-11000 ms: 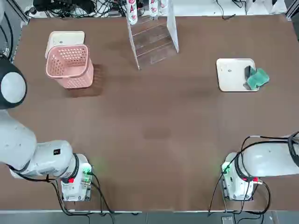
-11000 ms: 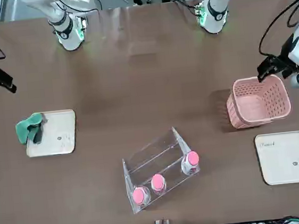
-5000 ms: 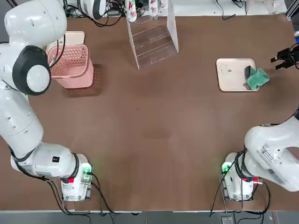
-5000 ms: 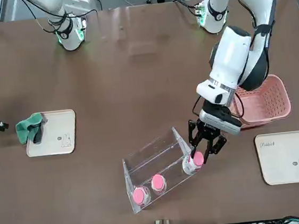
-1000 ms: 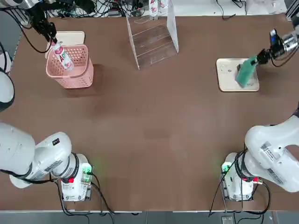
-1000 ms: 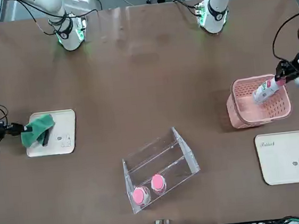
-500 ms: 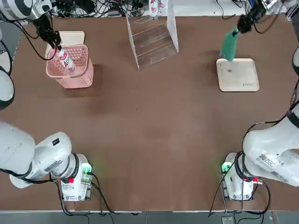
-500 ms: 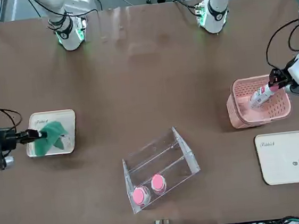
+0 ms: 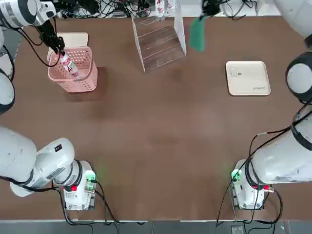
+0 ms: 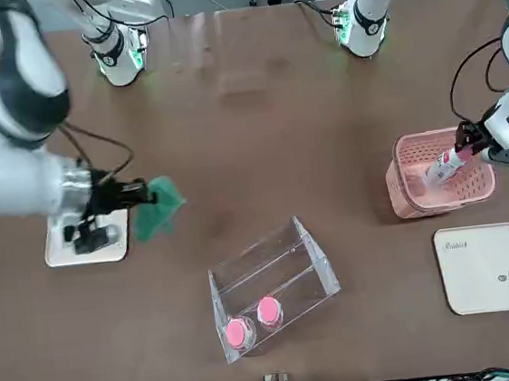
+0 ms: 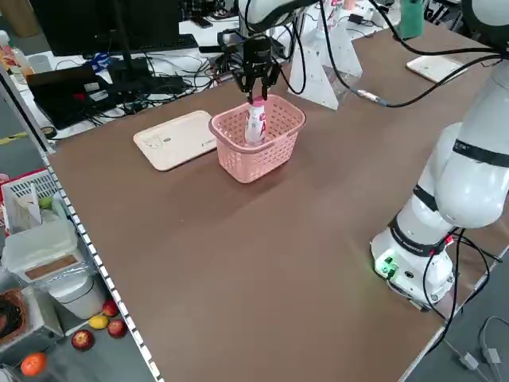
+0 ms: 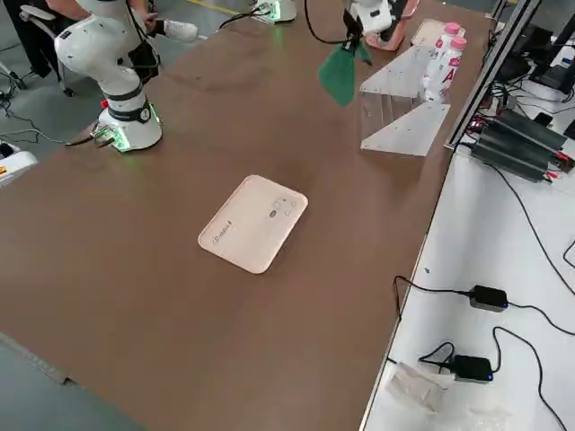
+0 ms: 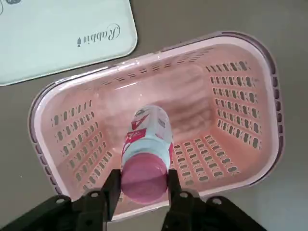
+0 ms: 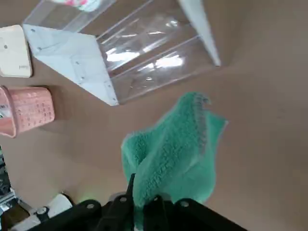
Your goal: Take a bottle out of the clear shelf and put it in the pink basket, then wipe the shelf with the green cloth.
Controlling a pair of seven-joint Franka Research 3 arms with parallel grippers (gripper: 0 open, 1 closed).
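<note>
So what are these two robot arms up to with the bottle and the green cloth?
The left arm's jaws grip a slim white plastic bottle by its pink cap, over the pink lattice basket. The right arm's jaws hold a soft teal-green cloth hanging in the air near the clear acrylic rack, where two similar bottles remain. The rack isn't being wiped yet.

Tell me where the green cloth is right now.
In the top view, the green cloth hangs from the right gripper, just right of the clear shelf and left of a cream tray.
</note>
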